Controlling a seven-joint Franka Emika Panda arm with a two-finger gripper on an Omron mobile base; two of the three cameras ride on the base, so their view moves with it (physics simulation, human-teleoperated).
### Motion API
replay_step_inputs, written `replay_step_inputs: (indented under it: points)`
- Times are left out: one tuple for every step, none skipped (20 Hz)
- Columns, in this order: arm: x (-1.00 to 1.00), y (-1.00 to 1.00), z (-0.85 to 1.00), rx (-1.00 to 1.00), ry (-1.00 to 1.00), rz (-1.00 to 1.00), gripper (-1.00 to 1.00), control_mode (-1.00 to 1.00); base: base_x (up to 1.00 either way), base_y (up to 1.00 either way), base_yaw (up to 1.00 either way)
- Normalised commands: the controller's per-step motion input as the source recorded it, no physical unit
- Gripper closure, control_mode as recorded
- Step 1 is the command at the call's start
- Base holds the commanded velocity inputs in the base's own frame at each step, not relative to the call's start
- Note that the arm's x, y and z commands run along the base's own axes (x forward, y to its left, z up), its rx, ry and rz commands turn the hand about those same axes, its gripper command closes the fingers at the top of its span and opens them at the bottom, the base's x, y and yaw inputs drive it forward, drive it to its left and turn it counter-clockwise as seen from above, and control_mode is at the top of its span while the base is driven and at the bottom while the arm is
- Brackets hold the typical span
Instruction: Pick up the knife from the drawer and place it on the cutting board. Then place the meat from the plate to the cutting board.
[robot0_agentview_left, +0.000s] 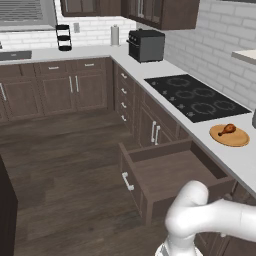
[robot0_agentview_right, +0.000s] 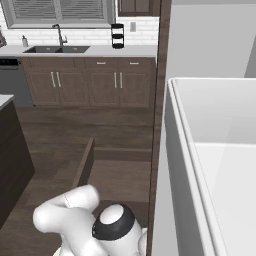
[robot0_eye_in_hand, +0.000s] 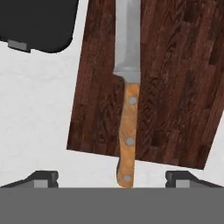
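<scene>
The knife (robot0_eye_in_hand: 127, 92) is lying on the board (robot0_eye_in_hand: 175, 83), released by wide-spread fingers (robot0_eye_in_hand: 43, 178); the meat (robot0_agentview_left: 228, 129) is waiting on the plate (robot0_agentview_left: 235, 140).

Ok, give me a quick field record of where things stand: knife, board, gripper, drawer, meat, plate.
knife: lying on the cutting board, blade on the wood, handle end jutting past the board's near edge
cutting board: dark wood, flat on the white counter
gripper: open, fingers either side of the knife handle, not touching it
drawer: pulled open
meat: drumstick on the plate
plate: on the counter beside the cooktop
next: likely fetch the meat
</scene>
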Motion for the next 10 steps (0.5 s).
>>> replay_step_inputs:
  points:
    - [0.0, 1.0, 1.0, 0.0, -0.39, 0.0, -1.0, -1.0, 0.0, 0.0, 0.0]
    - [0.01, 1.0, 1.0, 0.0, -0.4, 0.0, -1.0, -1.0, 0.0, 0.0, 0.0]
    - [0.13, 1.0, 1.0, 0.0, -0.36, 0.0, -1.0, -1.0, 0.0, 0.0, 0.0]
    - [0.25, 1.0, 1.0, 0.0, -0.35, 0.0, -1.0, -1.0, 0.0, 0.0, 0.0]
    - [0.49, 1.0, 0.92, 0.0, -0.41, 0.0, -1.0, -1.0, 0.0, 0.0, 0.0]
    - [0.7, 1.0, 0.86, 0.0, -0.38, -0.01, -1.0, -1.0, 0.0, 0.0, 0.0]
    - [0.81, 1.0, 0.84, 0.0, -0.34, -0.01, -1.0, -1.0, 0.0, 0.0, 0.0]
    - [0.9, 1.0, 0.82, 0.0, -0.33, 0.0, -1.0, -1.0, 0.0, 0.0, 0.0]
    - [0.96, 1.0, 0.79, 0.0, -0.31, 0.0, -1.0, -1.0, 0.0, 0.0, 0.0]
    - [1.0, 1.0, 0.72, 0.0, -0.29, -0.01, -1.0, -1.0, 0.0, 0.0, 0.0]
